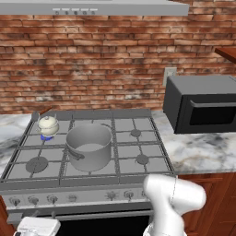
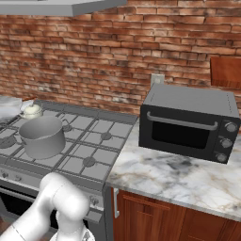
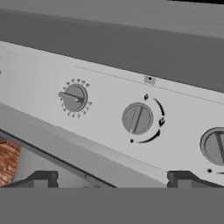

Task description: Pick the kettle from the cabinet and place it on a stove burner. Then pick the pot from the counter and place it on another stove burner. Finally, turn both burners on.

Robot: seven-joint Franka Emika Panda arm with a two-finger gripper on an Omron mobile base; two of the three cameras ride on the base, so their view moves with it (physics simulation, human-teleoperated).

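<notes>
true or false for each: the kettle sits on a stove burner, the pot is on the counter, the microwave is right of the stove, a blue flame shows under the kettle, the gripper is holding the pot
1. The kettle sits on a back left burner of the stove. True.
2. The pot is on the counter. False: it stands on the stove grates, near the middle.
3. The microwave is right of the stove. True.
4. A blue flame shows under the kettle. True.
5. The gripper is holding the pot. False: in the hand view its fingertips are apart with nothing between them, facing the knobs.
</notes>
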